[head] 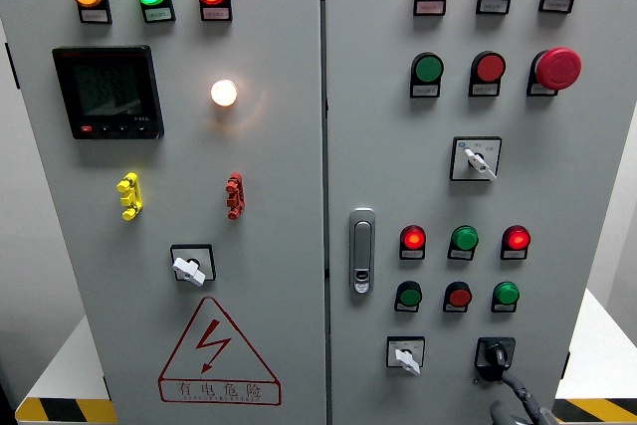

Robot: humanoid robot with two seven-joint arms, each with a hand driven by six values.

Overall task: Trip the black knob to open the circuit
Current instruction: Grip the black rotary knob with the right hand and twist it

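1. The grey cabinet point(279, 146) stands with two door panels side by side, a silver door handle point(362, 251) at the inner edge of the right panel.
2. The black knob point(495, 354) sits near the bottom edge of the right panel, right of a white selector switch point(405, 353).
3. A robot hand point(518, 400) comes up from the bottom edge at the right, its dark fingers point(510, 383) reaching just under the black knob; I cannot tell whether they grip it or only touch it.
4. The left panel carries a dark meter display point(107, 92) near its upper left corner, with a lit white lamp point(224, 93) beside it.
5. A red warning triangle point(217, 353) is near that panel's bottom edge.
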